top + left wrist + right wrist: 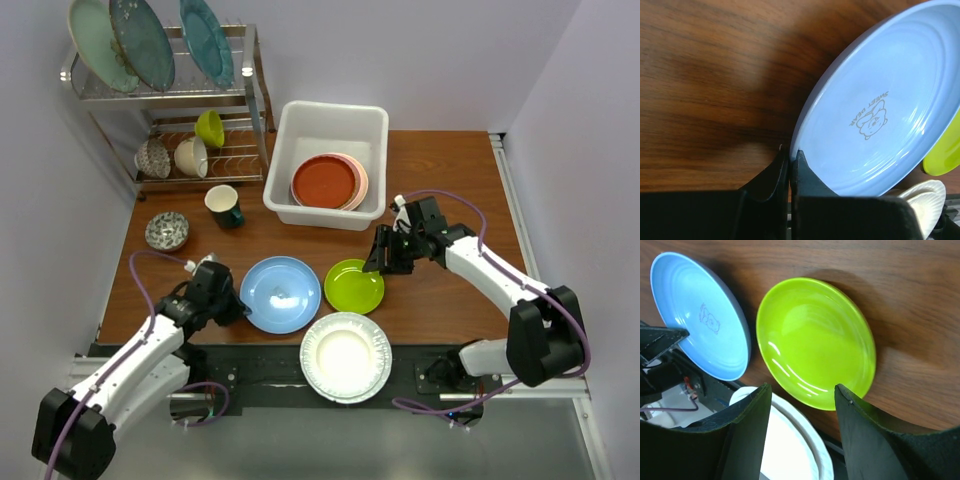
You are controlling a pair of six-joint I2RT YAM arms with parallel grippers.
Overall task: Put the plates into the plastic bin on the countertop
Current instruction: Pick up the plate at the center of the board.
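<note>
The reddish-brown wood-grain countertop [450,180] carries a white rectangular plastic bin [284,160] at the middle of its far edge, with a round rust-red plate [323,180] inside. Along the near edge lie a white fluted-rim plate [346,357], a round blue plate [282,293] and a round lime-green plate [353,286]. The left gripper [789,157] is pinched tight on the blue plate's rim, while the right gripper [802,387] hovers partly open over the green one, holding nothing.

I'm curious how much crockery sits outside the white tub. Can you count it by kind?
Large teal plates: 3
Smaller plates: 3 (blue plate, green plate, white plate)
Small bowls: 4
Mug: 1
Total: 11
</note>
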